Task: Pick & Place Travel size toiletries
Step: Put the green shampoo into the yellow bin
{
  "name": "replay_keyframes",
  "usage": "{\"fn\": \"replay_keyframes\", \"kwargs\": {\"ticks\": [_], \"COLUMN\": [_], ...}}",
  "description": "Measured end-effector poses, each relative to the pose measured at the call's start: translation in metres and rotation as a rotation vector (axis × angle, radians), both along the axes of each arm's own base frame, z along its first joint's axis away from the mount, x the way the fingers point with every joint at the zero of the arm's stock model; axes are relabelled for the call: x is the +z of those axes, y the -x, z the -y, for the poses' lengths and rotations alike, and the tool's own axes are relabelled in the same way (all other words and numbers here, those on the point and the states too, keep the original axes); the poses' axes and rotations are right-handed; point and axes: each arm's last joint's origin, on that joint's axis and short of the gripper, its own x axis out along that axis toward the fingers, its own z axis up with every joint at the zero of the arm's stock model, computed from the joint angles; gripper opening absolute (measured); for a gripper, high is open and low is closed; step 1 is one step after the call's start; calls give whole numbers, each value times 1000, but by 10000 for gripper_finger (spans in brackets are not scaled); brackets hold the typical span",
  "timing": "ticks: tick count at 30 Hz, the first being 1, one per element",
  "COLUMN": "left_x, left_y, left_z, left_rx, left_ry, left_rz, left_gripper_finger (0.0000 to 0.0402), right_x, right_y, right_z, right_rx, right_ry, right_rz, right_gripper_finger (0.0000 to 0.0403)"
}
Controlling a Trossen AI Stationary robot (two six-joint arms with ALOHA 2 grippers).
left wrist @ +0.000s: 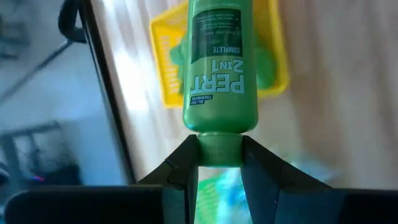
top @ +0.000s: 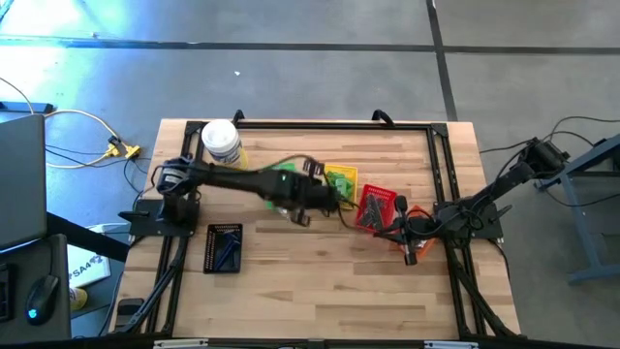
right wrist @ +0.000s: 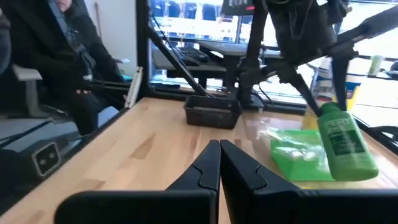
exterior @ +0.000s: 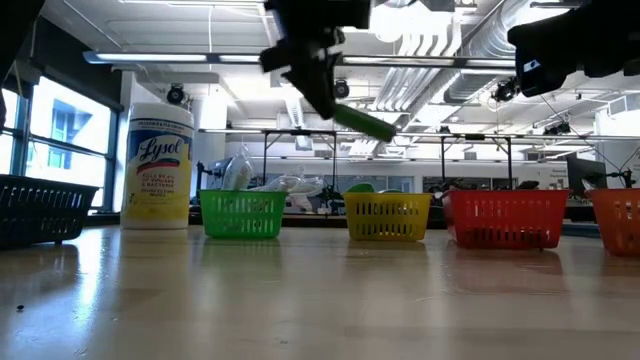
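A green Pert bottle (left wrist: 219,68), one of the travel size toiletries, hangs in the air with my left gripper (left wrist: 219,171) shut on it. It slants down over the yellow basket (left wrist: 168,74), which holds more green items. In the low view the bottle (exterior: 365,123) slopes down from the gripper (exterior: 312,62), well above the baskets. My right gripper (right wrist: 219,157) is shut on nothing and points level across the table near the red basket (top: 376,208). From there the bottle (right wrist: 345,143) shows above the green basket (right wrist: 297,155). My left gripper pinches the bottle's green screw cap (left wrist: 217,149) between its two fingers, one on each side. The fingers slant down from the table's left side and lie in line with the bottle. The bottle sticks out beyond the fingertips, cap end toward the gripper, lifted clear of everything.
A big white Lysol jar (top: 221,142) stands at the far left. A dark basket (top: 223,248) sits near the left front. Green (exterior: 243,213), yellow (exterior: 388,216), red (exterior: 507,218) and orange (exterior: 616,220) baskets stand in a row. A seated person (right wrist: 56,62) is beyond the table.
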Motion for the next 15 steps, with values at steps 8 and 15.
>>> {"fn": "replay_keyframes", "kwargs": {"ticks": [8,15], "left_x": [0,0], "left_y": [-3,-2], "left_z": [-57,-97], "left_rx": [-321,-588], "left_ry": [-84,-19], "left_rz": [-183,-188], "left_gripper_finger": [83,83], "right_x": [0,1], "right_y": [0,0], "right_z": [0,1], "right_rx": [-15,-33], "right_ry": [-1,-3], "right_rz": [2,7], "right_gripper_finger": [2,2]}}
